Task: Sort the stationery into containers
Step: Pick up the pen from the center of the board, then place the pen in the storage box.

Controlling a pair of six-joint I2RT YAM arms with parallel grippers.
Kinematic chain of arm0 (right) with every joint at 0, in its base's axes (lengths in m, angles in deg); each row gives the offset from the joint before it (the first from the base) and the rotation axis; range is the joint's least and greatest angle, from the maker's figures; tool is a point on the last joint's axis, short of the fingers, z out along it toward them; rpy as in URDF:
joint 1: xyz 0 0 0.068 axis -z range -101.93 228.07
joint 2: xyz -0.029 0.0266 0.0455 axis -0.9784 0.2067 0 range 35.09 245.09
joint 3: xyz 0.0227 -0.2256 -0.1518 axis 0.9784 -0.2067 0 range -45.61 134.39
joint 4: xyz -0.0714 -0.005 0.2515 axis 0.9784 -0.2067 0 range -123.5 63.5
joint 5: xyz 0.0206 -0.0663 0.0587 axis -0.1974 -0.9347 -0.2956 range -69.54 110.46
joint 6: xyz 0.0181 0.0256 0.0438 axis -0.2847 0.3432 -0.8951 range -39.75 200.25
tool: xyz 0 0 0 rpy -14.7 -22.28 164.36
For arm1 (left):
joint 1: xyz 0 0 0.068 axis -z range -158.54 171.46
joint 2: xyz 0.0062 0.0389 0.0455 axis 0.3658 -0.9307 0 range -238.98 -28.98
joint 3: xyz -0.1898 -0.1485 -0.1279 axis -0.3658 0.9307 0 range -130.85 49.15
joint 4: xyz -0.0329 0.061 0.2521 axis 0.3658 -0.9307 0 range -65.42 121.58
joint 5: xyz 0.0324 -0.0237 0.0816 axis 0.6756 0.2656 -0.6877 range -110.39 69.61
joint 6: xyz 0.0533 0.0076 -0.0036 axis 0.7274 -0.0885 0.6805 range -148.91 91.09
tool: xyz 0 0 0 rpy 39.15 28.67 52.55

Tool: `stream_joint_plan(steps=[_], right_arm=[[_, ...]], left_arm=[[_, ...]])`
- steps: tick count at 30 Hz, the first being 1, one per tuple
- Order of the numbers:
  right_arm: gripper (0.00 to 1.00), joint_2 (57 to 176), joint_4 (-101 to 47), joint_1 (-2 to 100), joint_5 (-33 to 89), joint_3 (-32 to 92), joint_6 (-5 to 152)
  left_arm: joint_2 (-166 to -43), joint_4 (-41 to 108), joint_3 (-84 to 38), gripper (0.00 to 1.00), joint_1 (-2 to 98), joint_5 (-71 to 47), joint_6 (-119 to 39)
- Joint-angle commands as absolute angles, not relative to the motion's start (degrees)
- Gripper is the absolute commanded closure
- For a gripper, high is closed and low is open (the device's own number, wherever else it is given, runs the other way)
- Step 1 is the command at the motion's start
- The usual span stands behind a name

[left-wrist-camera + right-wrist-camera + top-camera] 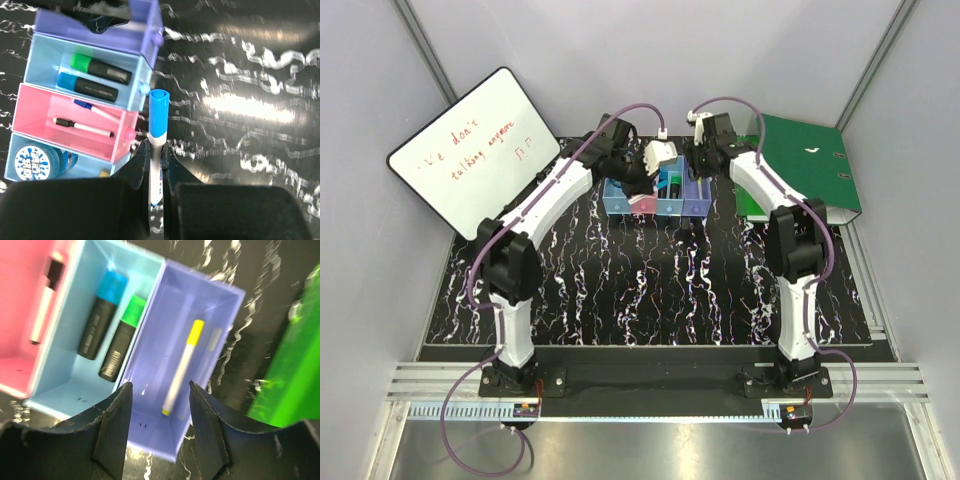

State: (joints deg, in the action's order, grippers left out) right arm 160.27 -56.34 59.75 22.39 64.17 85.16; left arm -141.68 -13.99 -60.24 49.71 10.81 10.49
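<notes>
Containers [618, 205], four joined bins, stand far back on the table [620, 290]. Right gripper [160, 390] hangs with jaws apart over the purple bin [225, 310], where a yellow-capped marker [184, 365] lies. Left gripper [157, 152] clamps a blue-capped marker [159, 112] just beside the pink bin [35, 117].

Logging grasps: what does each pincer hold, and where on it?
Left pincer grips the blue-capped marker by its white barrel; right pincer holds nothing.
</notes>
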Motion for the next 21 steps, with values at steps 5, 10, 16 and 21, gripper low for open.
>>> stream_joint_plan(steps=[5,10,16,21], right_arm=[[0.44,146.99,-54.88,59.7,11.7,60.22,85.08],[0.44,141.63,-54.89,60.58,5.17,55.21,83.94],[0.44,138.01,-56.03,61.72,5.16,50.46,82.88],[0.44,137.22,-56.55,61.72,6.39,48.26,81.92]], left_arm=[[-149.36,6.07,-64.82,1.0,49.32,6.25,-12.54],[-157.99,6.96,-75.64,1.0,49.41,4.48,-27.55],[-165.38,10.99,-84.09,1.0,49.93,8.25,-39.87],[-166.61,18.47,-82.6,1.0,50.37,12.48,-47.62]])
